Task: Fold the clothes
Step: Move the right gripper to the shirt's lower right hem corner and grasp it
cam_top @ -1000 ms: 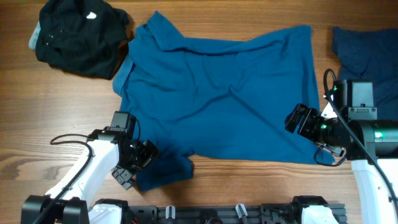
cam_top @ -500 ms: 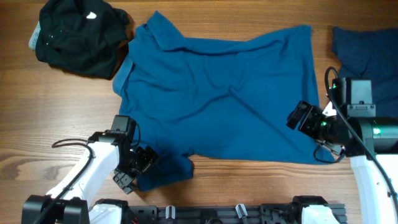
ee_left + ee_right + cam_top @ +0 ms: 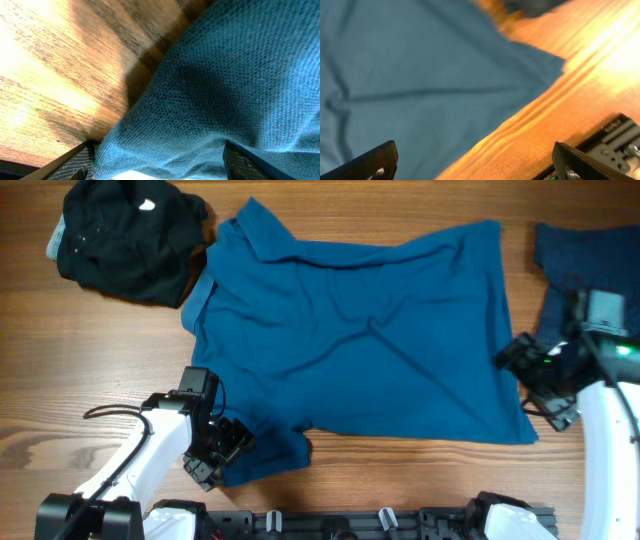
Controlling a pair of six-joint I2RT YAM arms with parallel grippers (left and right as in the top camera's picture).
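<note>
Overhead, the blue polo shirt (image 3: 360,340) lies spread over the middle of the desk (image 3: 80,380), collar toward the upper left and hem at the right. A black garment (image 3: 125,240) sits upper left, a darker blue one (image 3: 590,260) upper right. Your left fingers (image 3: 225,452), at lower left, stand apart astride the bunched sleeve (image 3: 268,455), with cloth swelling between them in the left wrist view. Your right fingers (image 3: 530,383) are wide apart and empty, high above the desk near the hem's lower corner. Best, I judge, to sink the left fingers to the desk before closing, so they take the whole sleeve edge rather than a loose wrinkle.
</note>
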